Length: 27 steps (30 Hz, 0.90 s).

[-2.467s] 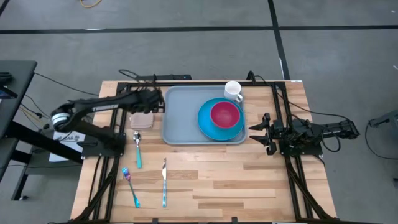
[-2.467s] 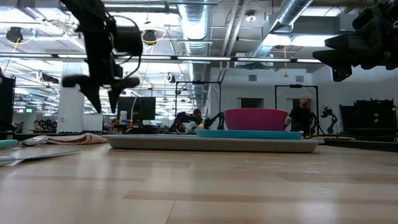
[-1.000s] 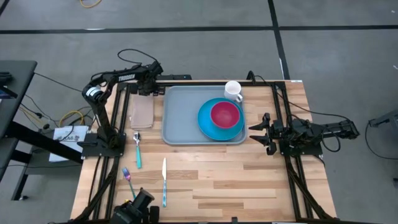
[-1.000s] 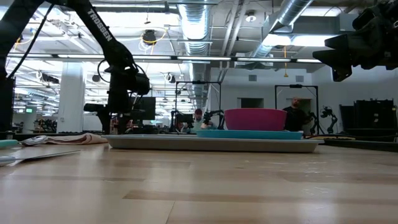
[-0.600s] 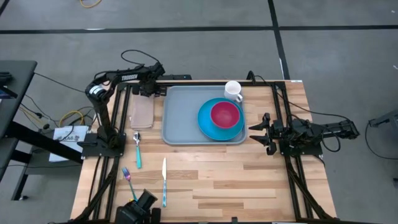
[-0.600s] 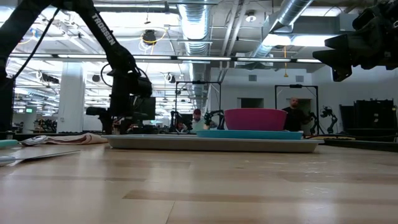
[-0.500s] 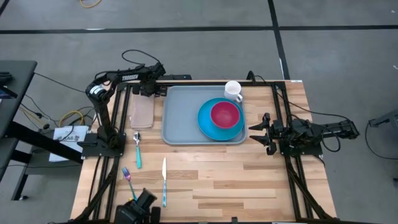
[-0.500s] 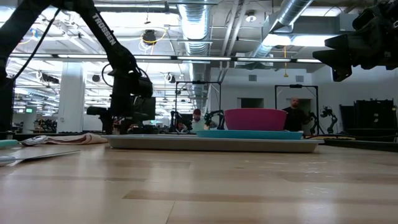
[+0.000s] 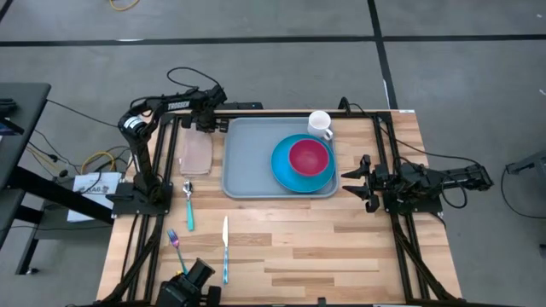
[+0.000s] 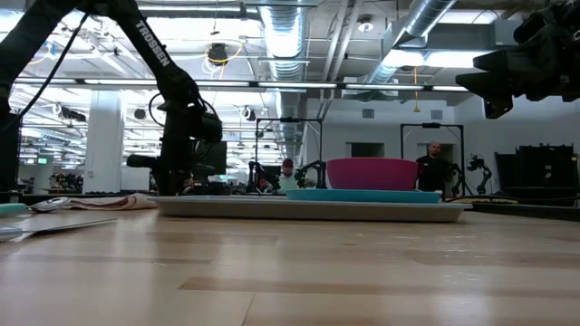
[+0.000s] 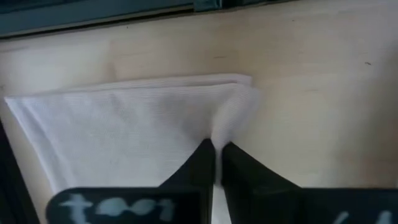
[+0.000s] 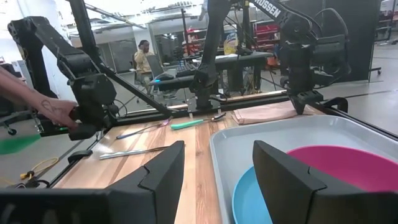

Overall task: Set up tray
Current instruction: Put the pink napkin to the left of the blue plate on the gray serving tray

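- left gripper (image 11: 216, 163) pinches the folded napkin (image 11: 137, 130) at its far end, near the tabletop's far left corner.
- tray (image 9: 247, 162) lies mid-table toward the far edge.
- right gripper (image 9: 351, 181) waits wide-jawed off the tray's right edge.

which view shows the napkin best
The left wrist view: the napkin shows large in it, pinched near a corner by the left gripper. The high view shows it small beside the tray; the low view edge-on; the right wrist view far off.

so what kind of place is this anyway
Most likely a robotics lab or workshop. Exposed ducts run along the ceiling, more robot arms stand on benches behind the table, and a person sits at the back.
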{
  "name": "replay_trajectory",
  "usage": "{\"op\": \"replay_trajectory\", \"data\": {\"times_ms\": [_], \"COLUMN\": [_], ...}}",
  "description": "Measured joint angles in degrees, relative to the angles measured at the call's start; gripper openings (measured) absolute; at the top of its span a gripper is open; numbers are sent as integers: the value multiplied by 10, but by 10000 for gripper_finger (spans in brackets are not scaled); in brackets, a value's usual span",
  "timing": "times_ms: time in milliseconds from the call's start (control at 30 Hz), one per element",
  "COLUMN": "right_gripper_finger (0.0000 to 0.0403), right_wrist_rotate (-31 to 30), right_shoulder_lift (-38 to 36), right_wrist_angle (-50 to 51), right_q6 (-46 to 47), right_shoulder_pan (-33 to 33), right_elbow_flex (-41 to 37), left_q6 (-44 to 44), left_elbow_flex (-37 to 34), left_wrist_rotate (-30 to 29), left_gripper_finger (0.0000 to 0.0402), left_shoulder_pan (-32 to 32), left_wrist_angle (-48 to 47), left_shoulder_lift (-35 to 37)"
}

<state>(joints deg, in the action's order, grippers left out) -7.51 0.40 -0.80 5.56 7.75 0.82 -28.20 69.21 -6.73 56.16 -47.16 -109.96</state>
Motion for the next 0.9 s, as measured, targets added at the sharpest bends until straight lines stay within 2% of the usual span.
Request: {"op": "replay_trajectory", "data": {"times_ms": [267, 467, 700, 900], "right_gripper_finger": [182, 182, 182, 182], "right_wrist_rotate": [0, 0, 0, 0], "right_shoulder_lift": [0, 0, 0, 0], "right_wrist_angle": [0, 0, 0, 0], "right_q6": [0, 0, 0, 0], "right_shoulder_pan": [0, 0, 0, 0], "right_elbow_flex": [0, 0, 0, 0], "left_q6": [32, 34, 9, -49], "left_elbow_flex": [-2, -2, -2, -2], "left_wrist_rotate": [51, 124, 159, 175], "left_gripper_finger": [2, 1, 0, 0], "left_shoulder_pan": [-3, -11, -69, -135], "left_wrist_angle": [-29, -39, -40, 33], "left_shoulder_lift": [58, 108, 117, 114]}}
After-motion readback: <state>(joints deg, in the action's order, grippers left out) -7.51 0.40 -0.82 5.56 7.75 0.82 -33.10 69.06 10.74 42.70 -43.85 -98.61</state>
